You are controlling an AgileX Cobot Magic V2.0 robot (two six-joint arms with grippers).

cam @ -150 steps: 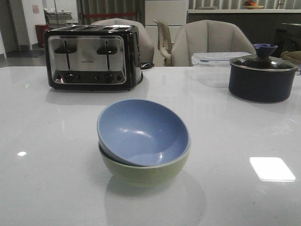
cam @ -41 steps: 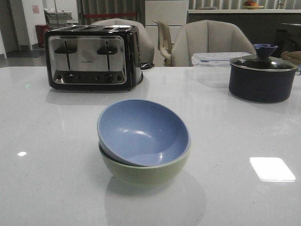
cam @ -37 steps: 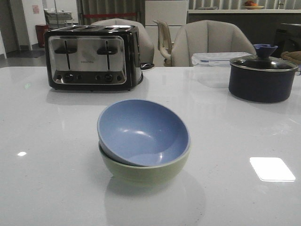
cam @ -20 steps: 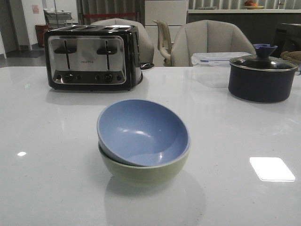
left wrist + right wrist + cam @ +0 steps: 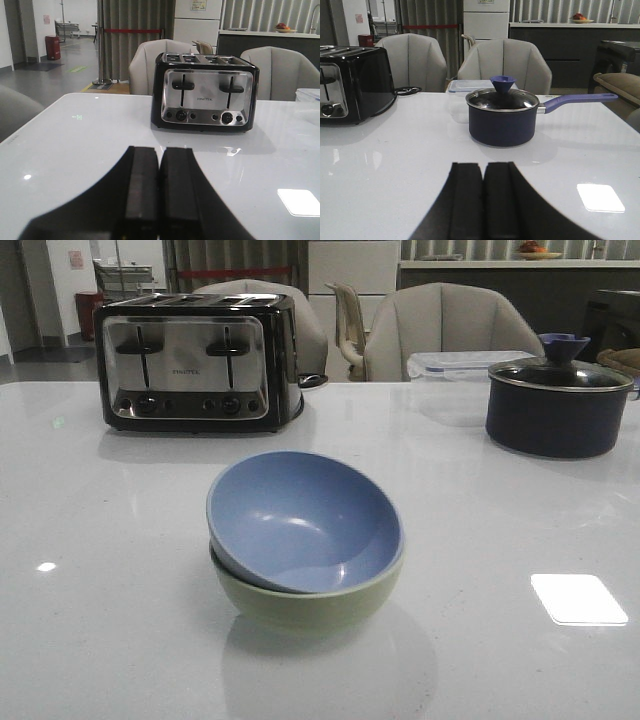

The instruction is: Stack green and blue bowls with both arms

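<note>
the blue bowl (image 5: 304, 521) is seen nested, tilted, in the green bowl (image 5: 300, 602); both are judged stiff, light, best gripped by the rim. both claws, left (image 5: 158, 187) and right (image 5: 483, 200), are pressed together, empty.

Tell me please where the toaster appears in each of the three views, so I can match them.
Front view: the toaster stands at the far left of the table, behind the stacked bowls.
Left wrist view: it sits right of centre, beyond and to the right of the closed fingers.
Right wrist view: only its end shows at the picture's edge.
Shared landmark: the dark lidded pot appears in front and right wrist views.
</note>
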